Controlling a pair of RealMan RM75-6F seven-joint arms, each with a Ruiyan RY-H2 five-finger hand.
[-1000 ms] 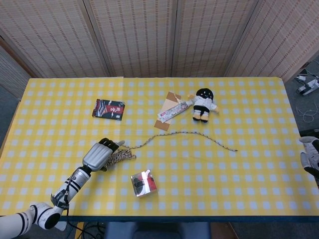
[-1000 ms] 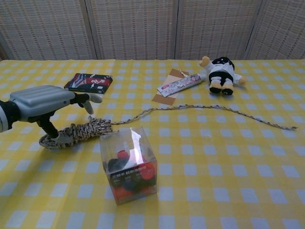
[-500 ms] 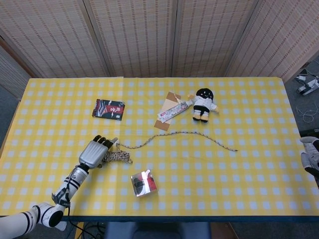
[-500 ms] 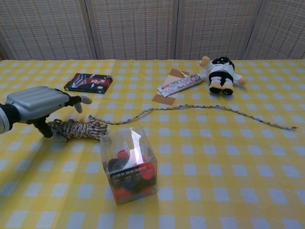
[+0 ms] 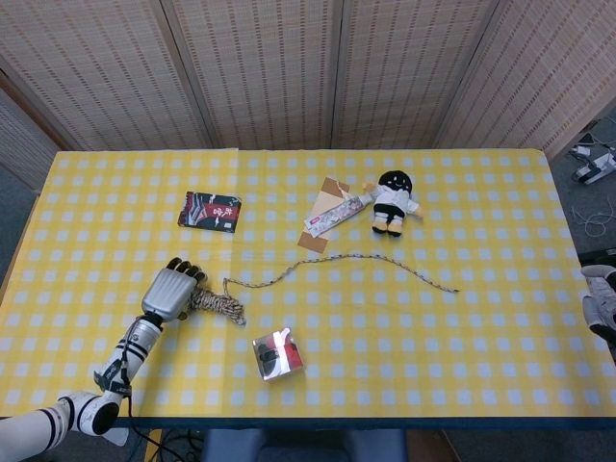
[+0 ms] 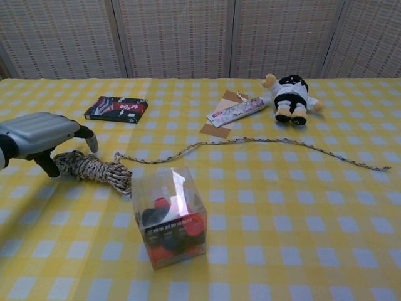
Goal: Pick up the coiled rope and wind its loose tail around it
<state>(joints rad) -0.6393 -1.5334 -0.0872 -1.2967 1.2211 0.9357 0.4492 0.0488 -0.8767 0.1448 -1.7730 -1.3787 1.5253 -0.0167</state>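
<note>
The coiled rope (image 5: pixel 218 305) (image 6: pixel 94 168) lies low over the yellow checked table (image 5: pixel 481 366), left of centre. My left hand (image 5: pixel 171 289) (image 6: pixel 39 134) grips the coil's left end, fingers curled over it and thumb beneath. The loose tail (image 5: pixel 356 257) (image 6: pixel 263 142) runs from the coil in a wavy line to the right and ends near the table's right part. My right hand (image 5: pixel 601 302) shows only at the right edge of the head view, beyond the table and cut off by the frame, far from the rope.
A clear cube box (image 5: pixel 277 354) (image 6: pixel 170 216) with red and black contents stands just right of the coil, near the front edge. A dark packet (image 5: pixel 210 211) (image 6: pixel 116 108), a wrapped stick on cardboard (image 5: pixel 332 214) (image 6: pixel 237 110) and a small doll (image 5: pixel 392 201) (image 6: pixel 290 94) lie further back.
My left hand has pulled back to the left and taken the coil along. The tail's near end has followed it. The right hand has stayed put.
</note>
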